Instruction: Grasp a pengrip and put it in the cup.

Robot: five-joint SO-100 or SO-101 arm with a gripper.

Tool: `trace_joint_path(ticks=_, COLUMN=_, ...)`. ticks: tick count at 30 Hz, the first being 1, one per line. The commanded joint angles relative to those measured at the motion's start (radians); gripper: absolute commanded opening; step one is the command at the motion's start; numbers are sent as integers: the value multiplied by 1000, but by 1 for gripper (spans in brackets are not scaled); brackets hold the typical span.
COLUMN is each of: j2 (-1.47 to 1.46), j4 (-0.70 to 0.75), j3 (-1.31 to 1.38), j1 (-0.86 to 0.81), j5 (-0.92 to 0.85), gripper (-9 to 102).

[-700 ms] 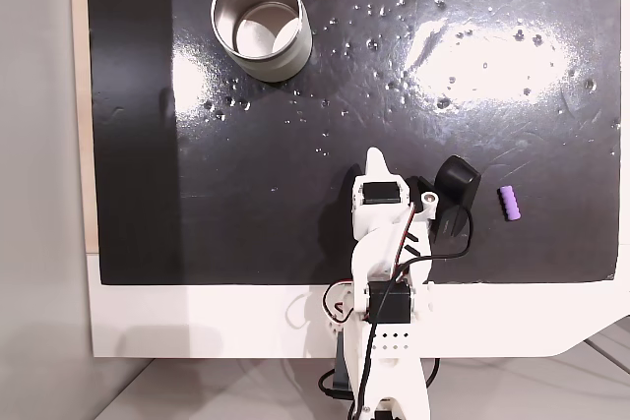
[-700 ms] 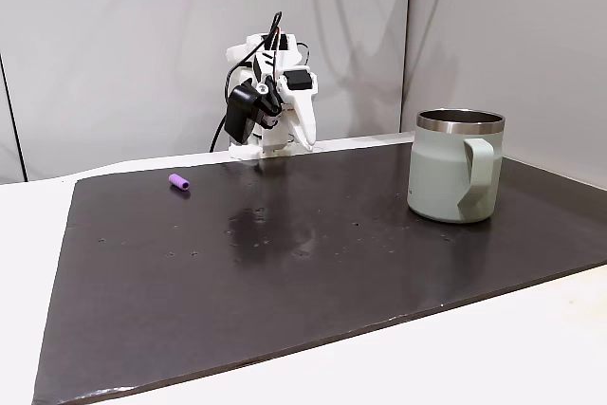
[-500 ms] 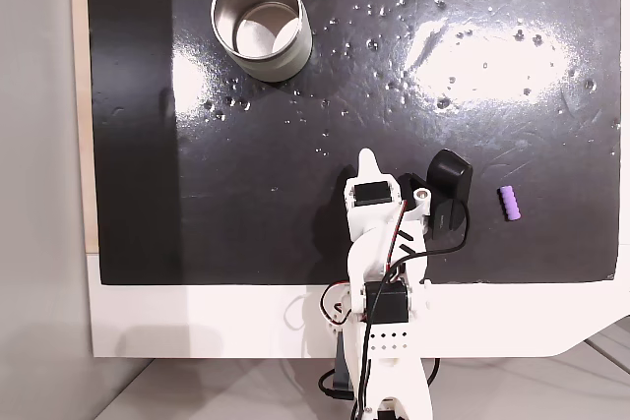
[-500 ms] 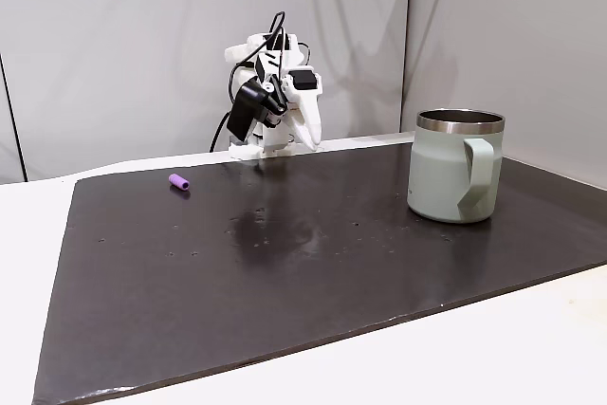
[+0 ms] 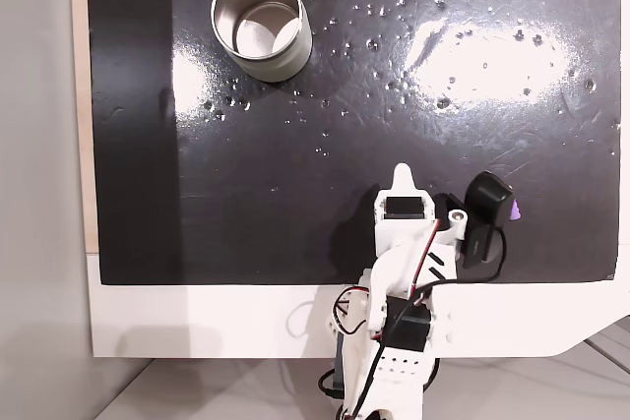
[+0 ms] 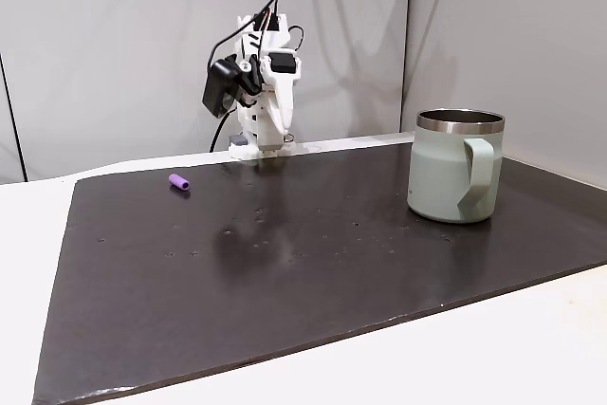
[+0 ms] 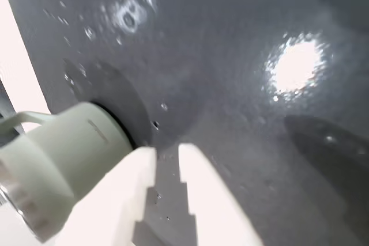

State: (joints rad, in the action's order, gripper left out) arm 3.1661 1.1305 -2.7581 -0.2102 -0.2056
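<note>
Your arm has swung toward the pengrip, so the reach has begun. The gripper is empty, fingers slightly parted; the cup waits well apart.

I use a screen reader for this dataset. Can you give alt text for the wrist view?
The white gripper, fingers slightly apart and holding nothing, hangs over a glossy black mat. The pale green cup appears tilted at lower left, and a bright light glare reflects at right.
</note>
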Motion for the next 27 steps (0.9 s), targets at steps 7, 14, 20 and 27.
trace_joint_path(ticks=7, j2=-104, j4=230, j3=319, j1=-275, j5=-156, gripper=0)
trace_joint_path(ticks=14, j2=-497, j4=339, j3=657, j1=-511, j5=-207, gripper=0)
trace_joint_path(ticks=20, j2=-769, j4=517, j3=965, j1=-594, j5=-133, gripper=0)
trace_joint_path(ticks=27, j2=-876, j4=664, j3=1115, j1=-598, j5=-12, gripper=0)
